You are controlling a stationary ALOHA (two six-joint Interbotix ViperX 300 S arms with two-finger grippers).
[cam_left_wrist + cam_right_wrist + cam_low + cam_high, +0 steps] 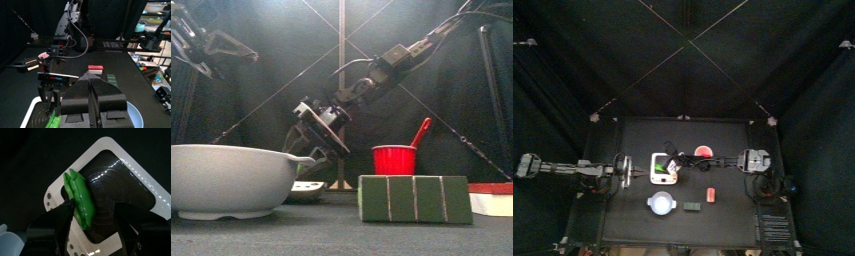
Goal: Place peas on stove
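Observation:
The peas (pixel 79 198), a bright green pod, lie on the white stove (pixel 120 175) across its dark burner patches. My right gripper (pixel 95 222) hangs just over them, open, one jaw on each side of the pod. In the top view the right gripper (pixel 676 163) reaches across the table's middle to the stove (pixel 664 160), where the peas (pixel 657 173) show green. My left gripper (pixel 93 102) is shut and empty, held high above the table, to the left of the stove. From the left wrist the peas (pixel 53 121) show beneath the right gripper (pixel 49 82).
A red cup with a red utensil in it stands behind the stove. Nearer the front sit a pale grey dish (pixel 661 205), a dark green block (pixel 691 206) and a small red block (pixel 710 194). In the front view the grey bowl (pixel 225 180) and green block (pixel 414 198) loom large.

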